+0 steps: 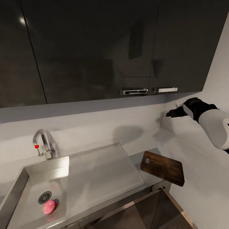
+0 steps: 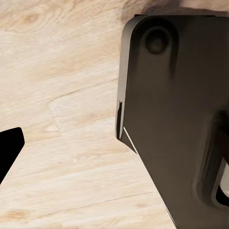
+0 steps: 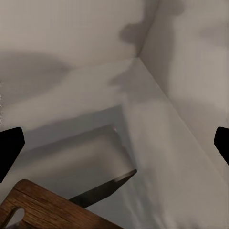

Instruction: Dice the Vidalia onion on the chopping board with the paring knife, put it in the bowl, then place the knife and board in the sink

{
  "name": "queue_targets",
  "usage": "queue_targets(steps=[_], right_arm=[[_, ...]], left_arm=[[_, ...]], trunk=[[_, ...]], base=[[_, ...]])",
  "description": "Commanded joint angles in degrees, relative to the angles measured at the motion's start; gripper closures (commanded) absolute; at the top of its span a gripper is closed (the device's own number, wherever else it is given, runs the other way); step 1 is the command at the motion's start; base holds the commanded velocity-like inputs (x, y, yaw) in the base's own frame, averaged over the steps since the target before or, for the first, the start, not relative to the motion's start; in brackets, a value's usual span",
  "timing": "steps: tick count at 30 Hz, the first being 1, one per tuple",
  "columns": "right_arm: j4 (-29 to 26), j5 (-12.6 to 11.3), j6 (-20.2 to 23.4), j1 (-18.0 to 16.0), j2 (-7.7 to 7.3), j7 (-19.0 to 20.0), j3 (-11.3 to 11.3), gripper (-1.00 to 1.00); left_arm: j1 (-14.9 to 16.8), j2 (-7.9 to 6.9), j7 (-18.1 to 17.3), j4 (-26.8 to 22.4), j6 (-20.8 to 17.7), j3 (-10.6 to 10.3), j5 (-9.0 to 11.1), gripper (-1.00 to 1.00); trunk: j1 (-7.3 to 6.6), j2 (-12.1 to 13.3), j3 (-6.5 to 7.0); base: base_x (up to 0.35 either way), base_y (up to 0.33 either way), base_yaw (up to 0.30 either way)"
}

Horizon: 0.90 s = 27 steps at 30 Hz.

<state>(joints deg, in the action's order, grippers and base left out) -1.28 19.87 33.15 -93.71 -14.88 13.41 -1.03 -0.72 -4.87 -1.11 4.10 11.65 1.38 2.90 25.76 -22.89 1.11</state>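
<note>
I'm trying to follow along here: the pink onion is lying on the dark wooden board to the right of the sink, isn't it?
Not quite. The head view shows the Vidalia onion lying inside the sink, beside the round drain. The chopping board is indeed to the right of the sink, but the onion is not on it.

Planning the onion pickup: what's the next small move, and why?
Probably bring the left arm up from beside the base and over the sink. The Vidalia onion lies loose in the basin by the drain, on the robot's left. The right gripper is raised near the wall, above the chopping board.
</note>
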Motion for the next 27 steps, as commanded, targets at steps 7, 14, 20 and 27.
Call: queue_targets(steps=[7, 14, 20, 27], right_arm=[[-0.1, 0.6, 0.3, 0.0, -0.08, 1.4, -0.1, -1.00], [-0.1, 0.6, 0.3, 0.0, -0.15, 1.5, -0.1, -1.00], [-0.1, 0.6, 0.2, 0.0, -0.16, 1.7, -0.1, -1.00], [-0.1, 0.7, 0.2, 0.0, -0.09, 1.6, -0.1, -1.00]], left_arm=[[0.0, 0.03, -0.1, 0.1, 0.4, 0.1, 0.3, -1.00], [0.0, 0.04, -0.1, 0.1, 0.4, 0.1, 0.3, -1.00], [0.0, 0.12, -0.1, 0.1, 0.4, 0.1, 0.3, -1.00], [0.0, 0.20, 0.0, 0.2, 0.2, 0.0, 0.3, -1.00]], trunk=[[0.02, 0.0, 0.00], [0.02, 0.0, 0.00], [0.02, 0.0, 0.00], [0.02, 0.0, 0.00]], base=[[0.000, 0.000, 0.000], [0.000, 0.000, 0.000], [0.000, 0.000, 0.000], [0.000, 0.000, 0.000]])
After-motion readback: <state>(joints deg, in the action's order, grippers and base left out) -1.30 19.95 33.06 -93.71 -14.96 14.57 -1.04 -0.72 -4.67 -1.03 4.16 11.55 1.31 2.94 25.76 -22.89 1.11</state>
